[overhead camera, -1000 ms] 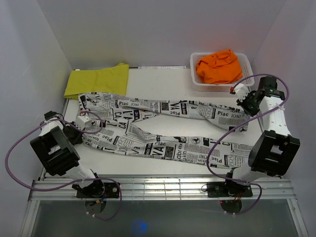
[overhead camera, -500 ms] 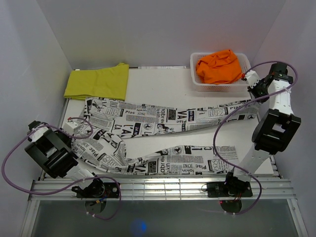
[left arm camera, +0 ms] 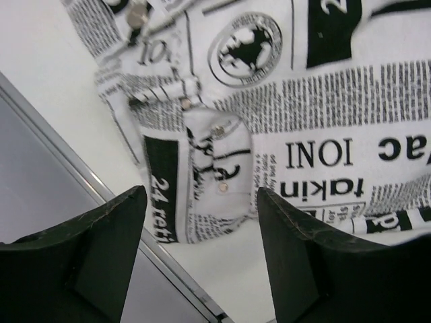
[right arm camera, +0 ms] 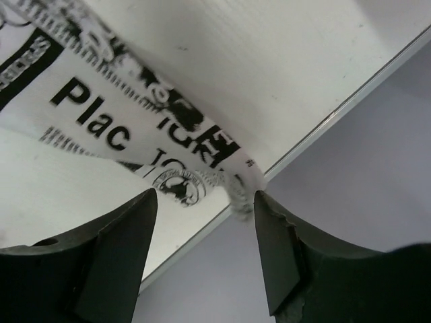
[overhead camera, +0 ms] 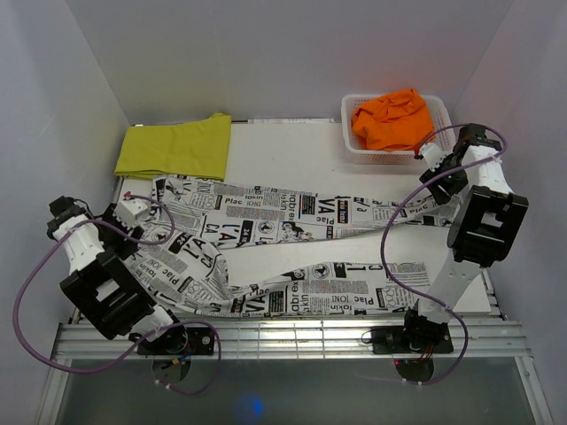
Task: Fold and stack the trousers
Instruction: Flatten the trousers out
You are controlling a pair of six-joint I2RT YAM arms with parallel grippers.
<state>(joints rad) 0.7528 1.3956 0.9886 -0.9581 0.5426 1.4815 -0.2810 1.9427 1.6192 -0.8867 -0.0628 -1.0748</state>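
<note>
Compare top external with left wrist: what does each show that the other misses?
Only top external: the yellow trousers at the back left, the orange trousers in the basket, the right gripper, and the print trousers spread full length across the table. Only left wrist: a close look at a pocket flap with small metal studs, and the left gripper plainly open above the cloth. Both: the print trousers, the table and the left gripper.

bright even light, soft shadows, wrist views blurred
</note>
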